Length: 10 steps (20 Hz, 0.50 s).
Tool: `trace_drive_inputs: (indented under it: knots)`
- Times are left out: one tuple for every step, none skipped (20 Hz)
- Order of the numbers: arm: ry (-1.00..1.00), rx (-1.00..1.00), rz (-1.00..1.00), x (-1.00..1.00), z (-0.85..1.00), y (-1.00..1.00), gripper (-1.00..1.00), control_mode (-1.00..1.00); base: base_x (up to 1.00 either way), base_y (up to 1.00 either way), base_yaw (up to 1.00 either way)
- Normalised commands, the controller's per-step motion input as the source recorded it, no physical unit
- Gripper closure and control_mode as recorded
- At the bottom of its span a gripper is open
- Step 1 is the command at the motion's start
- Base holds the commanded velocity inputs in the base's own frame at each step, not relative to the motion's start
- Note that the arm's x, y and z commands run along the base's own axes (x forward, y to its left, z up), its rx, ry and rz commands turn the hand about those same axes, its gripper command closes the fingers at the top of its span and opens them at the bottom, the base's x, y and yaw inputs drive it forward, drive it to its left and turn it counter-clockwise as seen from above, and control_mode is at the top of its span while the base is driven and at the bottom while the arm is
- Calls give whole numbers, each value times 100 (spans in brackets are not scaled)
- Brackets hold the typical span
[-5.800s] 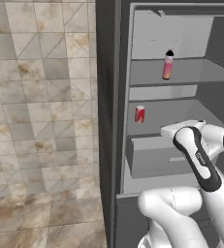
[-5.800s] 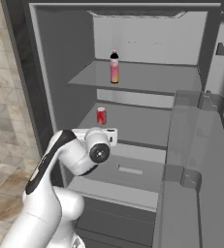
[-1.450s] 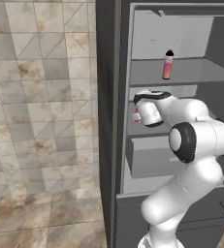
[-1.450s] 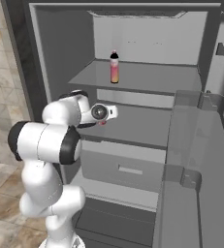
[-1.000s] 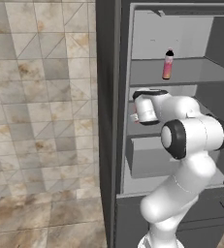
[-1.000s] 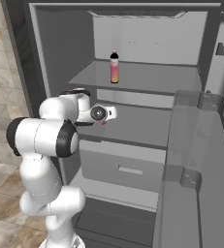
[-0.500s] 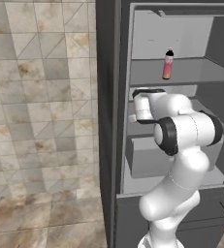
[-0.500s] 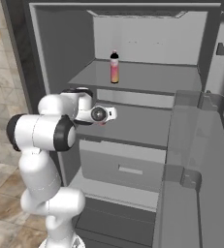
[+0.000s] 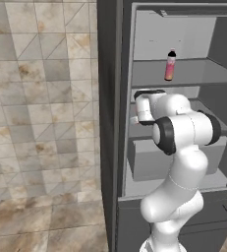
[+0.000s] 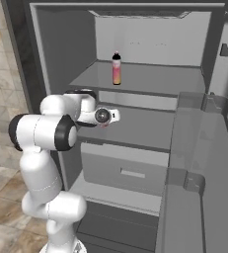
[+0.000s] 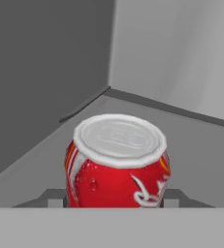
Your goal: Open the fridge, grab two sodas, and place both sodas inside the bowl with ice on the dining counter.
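Observation:
The fridge (image 9: 109, 98) stands open, showing its pale grey shelves (image 10: 150, 79). One soda, a pink-orange bottle (image 9: 170, 65) with a black cap, stands upright on the upper shelf (image 10: 116, 69). The other soda is a red can (image 11: 116, 164) on the middle shelf, near the left wall. My gripper (image 10: 105, 118) reaches into that shelf, and my fingers (image 11: 55, 196) press against both sides of the can. In the left base view my own arm hides the can. The bowl with ice and the dining counter are out of view.
The open fridge door (image 10: 199, 163) with its clear shelf bins stands close on the right. A grey drawer (image 10: 125, 168) sits below the middle shelf. The fridge's left wall (image 11: 40, 72) is close beside the can. A tiled floor (image 9: 41, 147) lies to the left.
The hand has slid a little deeper along the middle shelf to the can. The jaws have come in from wide open onto the can's sides.

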Motion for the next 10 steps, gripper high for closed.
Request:
trace_drive_inputs:
  knots:
    - [0,0,0,30,-1,0,100,-100,0,0,0]
    - [0,0,0,27,-1,0,100,-100,0,0,0]
    - [0,0,0,22,-1,0,100,-100,0,0,0]
    - [0,0,0,20,-2,0,100,-100,0,0,0]
    - [0,0,0,10,-1,0,100,-100,0,0,0]
    - [0,0,0,0,0,0,100,-100,0,0,0]
    - [0,0,0,0,0,0,100,-100,0,0,0]
    - [0,0,0,0,0,0,100,-100,0,0,0]
    - [0,0,0,0,0,0,100,-100,0,0,0]
    - [0,0,0,0,-1,0,100,-100,0,0,0]
